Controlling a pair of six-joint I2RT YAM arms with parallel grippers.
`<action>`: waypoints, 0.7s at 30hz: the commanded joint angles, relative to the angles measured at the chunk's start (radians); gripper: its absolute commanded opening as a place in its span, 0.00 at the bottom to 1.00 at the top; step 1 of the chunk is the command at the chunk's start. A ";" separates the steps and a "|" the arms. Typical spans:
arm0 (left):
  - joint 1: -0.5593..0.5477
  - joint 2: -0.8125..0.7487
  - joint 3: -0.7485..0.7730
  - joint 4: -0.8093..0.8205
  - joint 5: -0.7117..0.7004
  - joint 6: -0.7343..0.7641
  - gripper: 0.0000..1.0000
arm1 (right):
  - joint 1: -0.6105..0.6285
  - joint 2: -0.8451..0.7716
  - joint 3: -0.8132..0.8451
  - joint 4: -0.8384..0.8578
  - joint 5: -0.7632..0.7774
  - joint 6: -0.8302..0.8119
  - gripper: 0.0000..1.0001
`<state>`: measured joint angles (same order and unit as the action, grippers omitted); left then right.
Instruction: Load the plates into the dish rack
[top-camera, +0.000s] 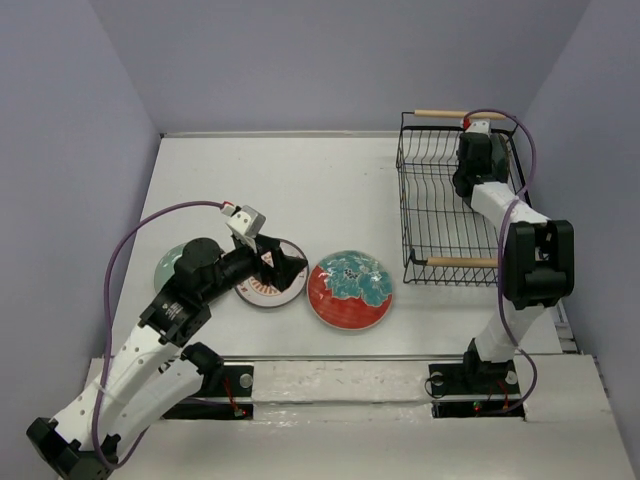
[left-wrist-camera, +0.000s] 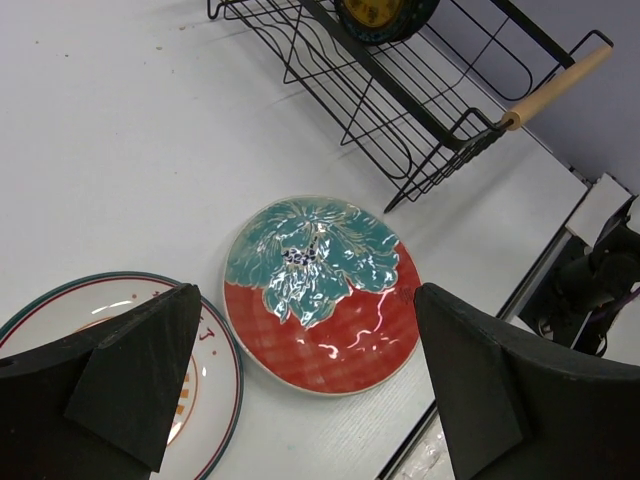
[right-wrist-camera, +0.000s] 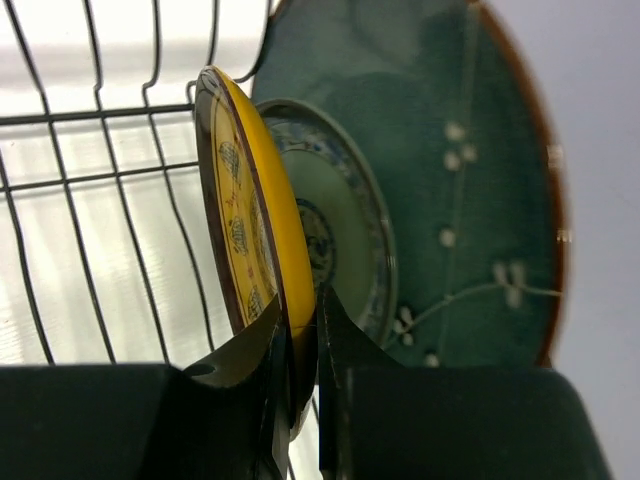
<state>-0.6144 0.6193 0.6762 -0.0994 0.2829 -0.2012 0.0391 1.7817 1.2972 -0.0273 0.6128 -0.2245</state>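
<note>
Right gripper (right-wrist-camera: 300, 335) pinching yellow plate (right-wrist-camera: 245, 215), seemingly upright in rack (right-wrist-camera: 90, 120) beside blue plate (right-wrist-camera: 340, 220), left gripper (left-wrist-camera: 305, 330) wide open, empty, above white plate (left-wrist-camera: 120, 310), near red plate (left-wrist-camera: 320, 290)

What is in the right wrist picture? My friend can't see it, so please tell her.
The right gripper pinches the rim of a yellow plate standing on edge in the black wire dish rack. Behind it stand a small blue-patterned plate and a larger dark teal plate with white blossoms.
</note>
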 joint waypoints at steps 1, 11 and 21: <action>-0.004 0.003 0.020 0.024 -0.008 0.017 0.99 | -0.008 0.004 0.027 0.089 -0.030 -0.001 0.07; -0.002 0.011 0.019 0.024 -0.017 0.017 0.99 | -0.018 0.035 0.010 0.090 -0.097 0.051 0.23; -0.002 0.020 0.020 0.027 -0.019 0.017 0.99 | -0.027 0.036 0.033 0.056 -0.113 0.091 0.55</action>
<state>-0.6144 0.6338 0.6762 -0.1024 0.2684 -0.1986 0.0189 1.8111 1.2949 -0.0074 0.4984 -0.1604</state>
